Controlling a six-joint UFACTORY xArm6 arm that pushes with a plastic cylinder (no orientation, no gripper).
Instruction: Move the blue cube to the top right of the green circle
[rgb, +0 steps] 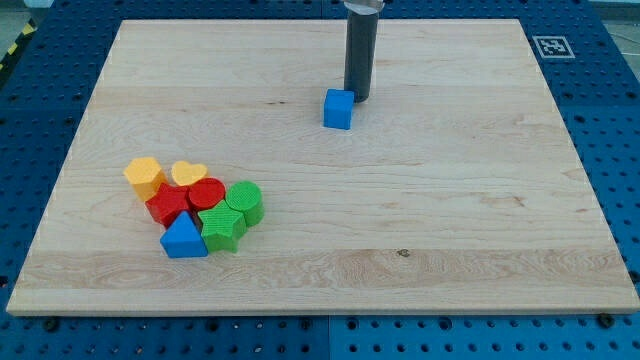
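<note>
The blue cube (338, 109) sits on the wooden board in the upper middle of the view. My tip (357, 97) stands just to the cube's upper right, touching or nearly touching it. The green circle (246, 202) lies far off at the lower left, at the right end of a cluster of blocks.
The cluster at the lower left also holds an orange block (145, 176), a yellow heart (188, 174), a red circle (207, 193), a red star-like block (167, 205), a green star (223, 228) and a blue triangle (182, 238). The board's edge (320, 312) runs along the view's bottom.
</note>
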